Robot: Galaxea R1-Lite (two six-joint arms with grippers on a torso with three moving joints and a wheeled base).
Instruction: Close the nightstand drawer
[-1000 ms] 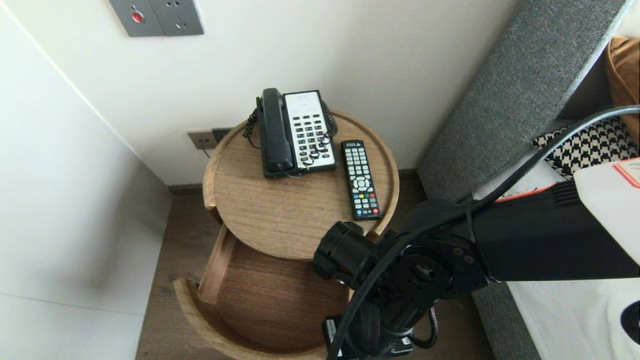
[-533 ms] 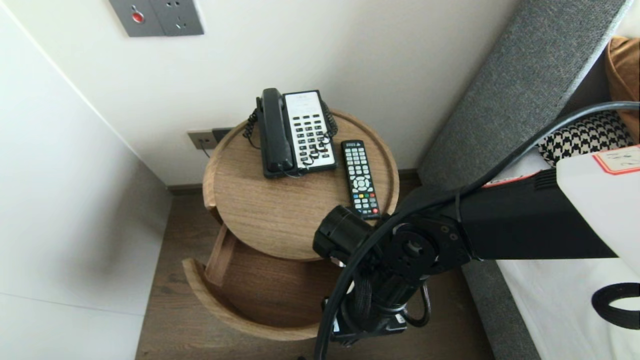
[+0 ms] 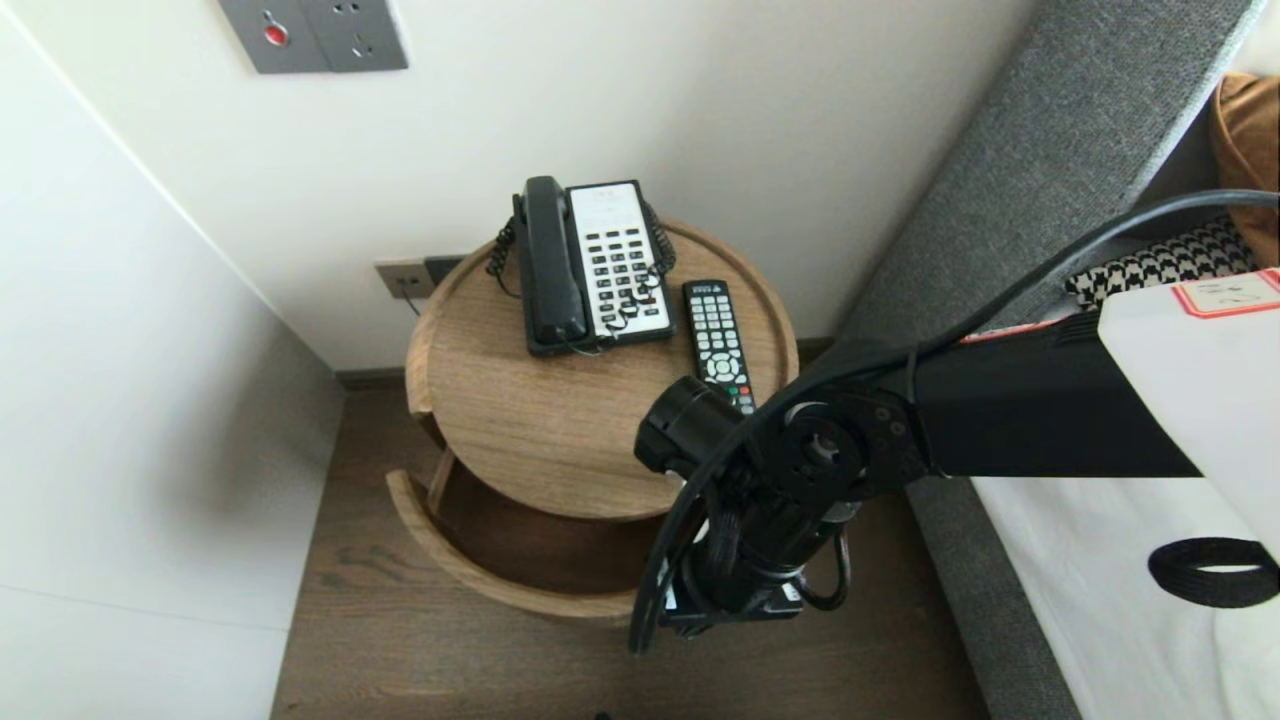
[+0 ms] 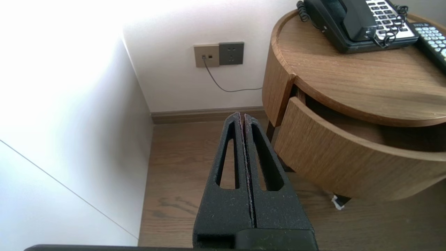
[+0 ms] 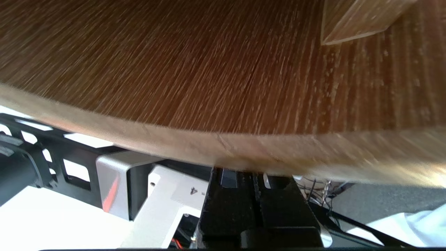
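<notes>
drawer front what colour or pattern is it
Drawer front: light brown wood grain, clearest in the left wrist view.

The right arm [image 3: 1000, 440] is covering the remote's [image 3: 712, 330] end nearest the drawer [image 3: 470, 575]; the right end effector's [image 5: 256, 176] tips are seemingly hiding behind its rim.

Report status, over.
Left claw shut, parked beside table. Right claw shut, at drawer front. Drawer part open. Phone, remote on top.
</notes>
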